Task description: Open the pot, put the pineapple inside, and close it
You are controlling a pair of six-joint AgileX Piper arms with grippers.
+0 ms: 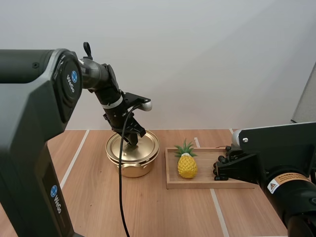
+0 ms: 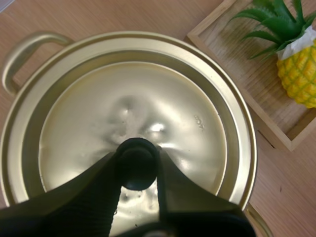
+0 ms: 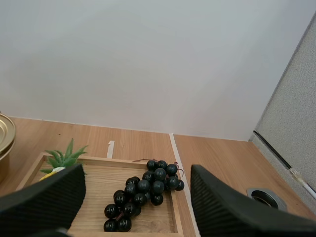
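A gold pot stands left of the wooden tray, its lid on. My left gripper reaches down onto the lid, and its fingers are shut on the lid's black knob. The yellow pineapple with green leaves lies at the left end of the tray and shows beside the pot as the pineapple. My right gripper is held open in front of the tray's right end, pointing towards a bunch of dark grapes, holding nothing.
The grapes lie in the right half of the tray, partly hidden by my right arm. A grey panel stands at the table's right edge, with a round metal grommet in the tabletop near it.
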